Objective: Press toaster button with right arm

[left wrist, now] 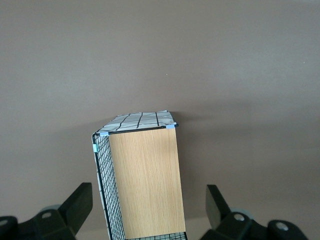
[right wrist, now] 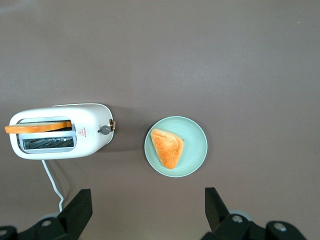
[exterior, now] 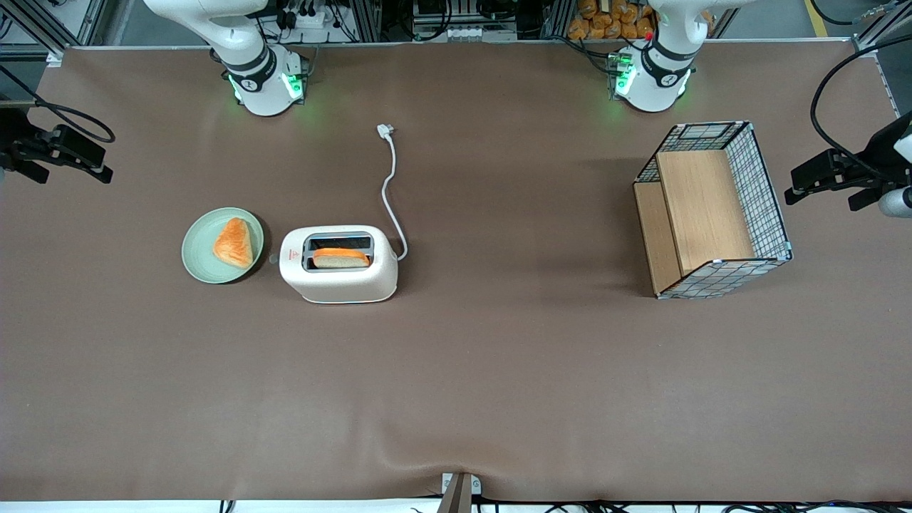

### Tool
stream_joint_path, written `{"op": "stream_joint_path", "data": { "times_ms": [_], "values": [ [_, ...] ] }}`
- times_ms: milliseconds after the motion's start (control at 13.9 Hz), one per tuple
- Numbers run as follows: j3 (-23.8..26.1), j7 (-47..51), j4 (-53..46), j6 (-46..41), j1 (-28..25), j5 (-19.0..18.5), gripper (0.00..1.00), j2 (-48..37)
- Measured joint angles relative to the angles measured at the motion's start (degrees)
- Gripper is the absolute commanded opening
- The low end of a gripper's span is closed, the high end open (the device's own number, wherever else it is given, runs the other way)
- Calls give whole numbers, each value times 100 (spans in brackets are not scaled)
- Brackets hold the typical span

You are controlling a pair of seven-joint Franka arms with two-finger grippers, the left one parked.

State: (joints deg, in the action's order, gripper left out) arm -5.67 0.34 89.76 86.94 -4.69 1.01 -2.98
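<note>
The cream-white toaster (exterior: 342,281) stands mid-table with a slice of toast (exterior: 340,258) in one slot. It also shows in the right wrist view (right wrist: 90,142). The toaster button (right wrist: 104,130), a small grey knob, sticks out of the narrow end that faces the green plate (right wrist: 196,140); it shows faintly in the front view (exterior: 273,258). My right gripper (right wrist: 146,196) is open and empty, high above the table, apart from the toaster and the button. Both arms' bases show in the front view.
The green plate (exterior: 196,251) with a triangular pastry (exterior: 234,242) sits close beside the toaster's button end. The white cord (exterior: 390,192) runs away from the front camera to its plug (exterior: 385,130). A wire basket with a wooden shelf (exterior: 712,210) stands toward the parked arm's end.
</note>
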Motion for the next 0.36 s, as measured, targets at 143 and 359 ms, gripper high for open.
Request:
{"op": "stream_joint_path", "data": {
  "times_ms": [143, 359],
  "values": [
    [-6, 0, 0, -15, 0, 0, 100, 0],
    [-6, 0, 0, -26, 0, 0, 100, 0]
  ]
}}
